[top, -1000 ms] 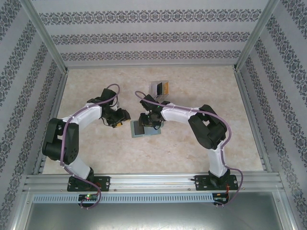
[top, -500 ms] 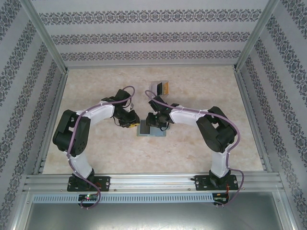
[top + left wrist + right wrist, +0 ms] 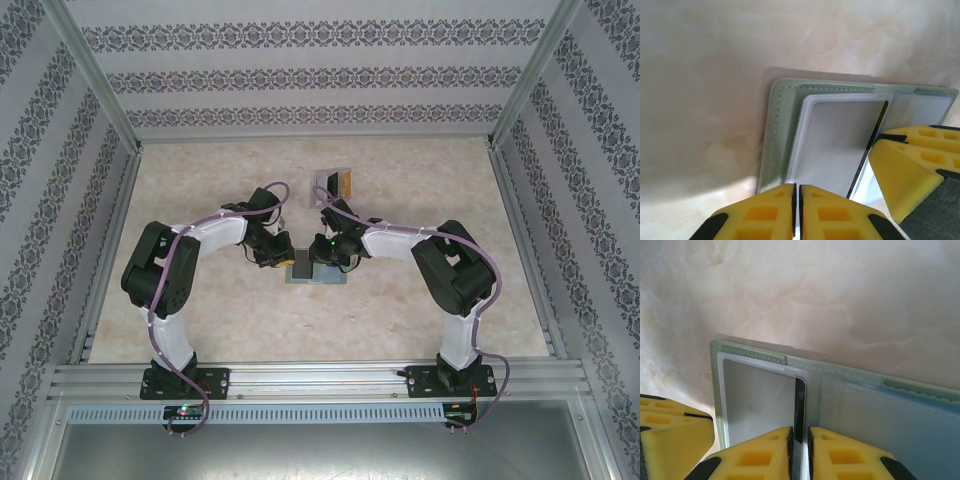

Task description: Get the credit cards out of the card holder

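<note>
Partly hidden at the jaws: the yellow fingertips of the left gripper cover the near edge of the soft grey-green bifold card holder with pale blue-grey lining. Those of the right gripper cover the near end of a thin grey card with a dark rim.
Hard to make out: the card's face is plain glare. Whether the blurred pockets of the holder's other half hold more cards cannot be told. From above, both wrists cover much of the holder.
Far object: a small clear tray with black and orange contents sits beyond the holder, its contents too small to identify.
Surface: beige marbled table. The holder lies open and flat on it, between the two grippers.
Room: pale walls with dark patterned bands; an aluminium rail runs along the near edge.
Left jaws: closed to a hairline, tips at the holder's near edge. Whether they pinch the lining cannot be told.
Right jaws: closed to a narrow slit around the card's dark rim. The card sits in the pocket on the left gripper's side.
</note>
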Tool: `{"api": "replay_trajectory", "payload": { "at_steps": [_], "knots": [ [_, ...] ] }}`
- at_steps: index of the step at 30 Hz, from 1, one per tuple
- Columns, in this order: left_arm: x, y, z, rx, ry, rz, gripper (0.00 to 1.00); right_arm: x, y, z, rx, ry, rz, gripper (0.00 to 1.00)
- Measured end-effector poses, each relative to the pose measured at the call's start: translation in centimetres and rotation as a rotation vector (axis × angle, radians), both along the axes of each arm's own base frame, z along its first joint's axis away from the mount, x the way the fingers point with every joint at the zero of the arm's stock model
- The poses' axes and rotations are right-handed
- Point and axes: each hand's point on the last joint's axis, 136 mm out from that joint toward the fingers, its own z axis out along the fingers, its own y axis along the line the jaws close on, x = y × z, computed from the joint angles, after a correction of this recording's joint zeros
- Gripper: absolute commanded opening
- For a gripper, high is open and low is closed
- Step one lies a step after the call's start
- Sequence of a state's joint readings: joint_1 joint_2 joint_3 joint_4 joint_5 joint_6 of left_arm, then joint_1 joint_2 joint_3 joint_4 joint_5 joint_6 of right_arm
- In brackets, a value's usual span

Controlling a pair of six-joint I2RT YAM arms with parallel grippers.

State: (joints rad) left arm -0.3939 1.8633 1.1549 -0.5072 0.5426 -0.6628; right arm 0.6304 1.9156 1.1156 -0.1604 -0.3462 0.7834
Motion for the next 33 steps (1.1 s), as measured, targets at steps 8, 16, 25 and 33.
{"api": "replay_trajectory", "payload": {
  "at_steps": [8, 16, 25, 33],
  "knots": [
    [-0.03, 0.05, -0.89, 0.012, 0.020, 0.000, 0.09, 0.08, -0.08, -0.08, 0.025, 0.003, 0.001, 0.16],
    [0.02, 0.04, -1.03, 0.022, 0.017, -0.004, 0.09, 0.07, 0.03, -0.04, 0.050, 0.007, 0.003, 0.15],
    [0.06, 0.10, -1.08, 0.029, 0.015, -0.008, 0.08, -0.10, 0.34, 0.17, 0.077, 0.016, 0.014, 0.15],
    [0.07, 0.10, -1.12, 0.029, 0.011, -0.016, 0.08, -0.06, 0.70, 0.60, 0.114, 0.023, 0.025, 0.16]
  ]
}}
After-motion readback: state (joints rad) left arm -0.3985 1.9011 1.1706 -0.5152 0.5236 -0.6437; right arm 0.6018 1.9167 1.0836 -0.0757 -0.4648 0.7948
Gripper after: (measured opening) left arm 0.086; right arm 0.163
